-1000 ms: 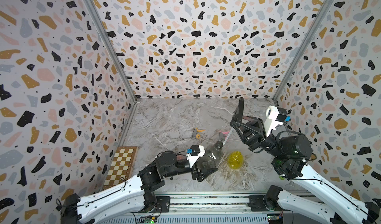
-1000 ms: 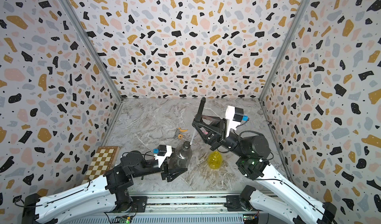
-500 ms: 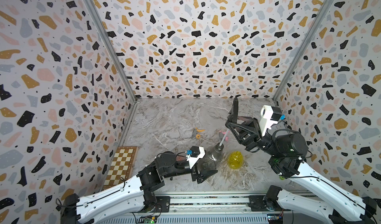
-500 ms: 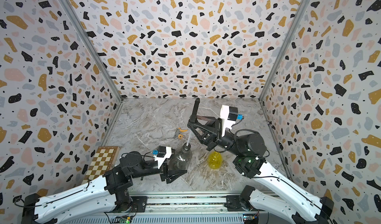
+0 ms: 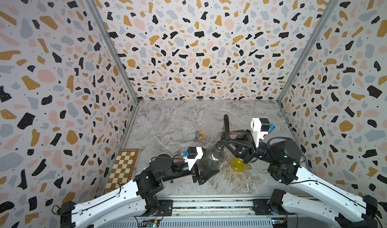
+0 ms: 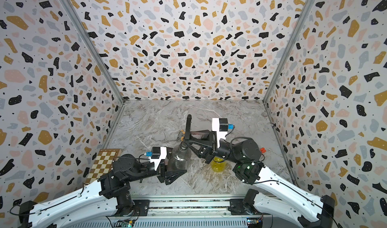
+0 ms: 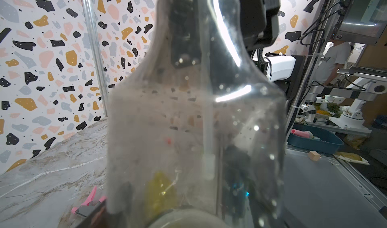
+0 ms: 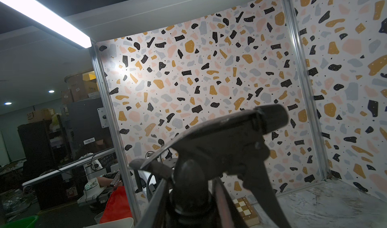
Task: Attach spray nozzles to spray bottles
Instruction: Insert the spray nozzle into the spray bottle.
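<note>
The right fingers (image 8: 223, 203) have come down and across toward the left arm over the last second. They carry the black nozzle (image 5: 225, 124) from well clear of the smoky grey bottle (image 5: 211, 158) to directly over its neck. The left fingers (image 5: 206, 175) and the bottle have hardly shifted.

The right fingers pinch the black nozzle at its collar, one on each side, and the trigger head stands upright above them in both top views. The collar sits at the bottle's mouth, but I cannot tell whether it is seated. In the left wrist view the thin dip tube (image 7: 207, 122) already hangs inside the bottle.

The left fingers are clamped on the lower body of the bottle, which leans with its neck toward the right arm.

Just beside the bottle, under the right arm, the yellow bottle (image 5: 237, 166) stands on the marble surface (image 5: 171, 124). Beyond the fingers lies the grey-and-orange nozzle (image 5: 201, 135). The grey-and-pink nozzle (image 7: 88, 206) lies on the surface and shows only in the left wrist view. A chessboard (image 5: 123, 168) rests by the left wall.
</note>
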Robot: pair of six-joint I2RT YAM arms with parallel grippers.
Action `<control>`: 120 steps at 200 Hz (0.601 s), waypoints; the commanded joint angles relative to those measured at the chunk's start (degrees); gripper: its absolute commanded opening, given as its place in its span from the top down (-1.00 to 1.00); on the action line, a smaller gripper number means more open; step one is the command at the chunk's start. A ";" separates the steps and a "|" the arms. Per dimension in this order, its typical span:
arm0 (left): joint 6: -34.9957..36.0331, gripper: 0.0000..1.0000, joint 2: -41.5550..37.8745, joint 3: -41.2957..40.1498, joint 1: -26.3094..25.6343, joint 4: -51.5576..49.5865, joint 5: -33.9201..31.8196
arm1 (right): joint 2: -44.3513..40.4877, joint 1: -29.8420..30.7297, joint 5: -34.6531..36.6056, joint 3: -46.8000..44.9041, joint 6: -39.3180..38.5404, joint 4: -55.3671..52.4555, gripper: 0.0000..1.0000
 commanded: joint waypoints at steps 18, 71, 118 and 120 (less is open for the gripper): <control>0.57 1.00 -0.49 3.20 -0.33 3.89 -0.01 | -1.56 1.01 -1.18 -0.51 -1.20 0.65 0.57; -0.22 1.00 -0.35 3.16 -0.35 5.43 2.08 | -0.92 2.59 0.98 -1.50 -1.32 2.37 0.54; -1.18 1.00 -0.44 2.69 -0.42 6.19 2.64 | 1.22 3.14 1.94 -0.45 -0.95 4.07 0.54; -1.21 1.00 -0.43 2.75 -0.42 6.27 2.57 | 1.34 3.27 1.91 -0.37 -0.98 3.92 0.54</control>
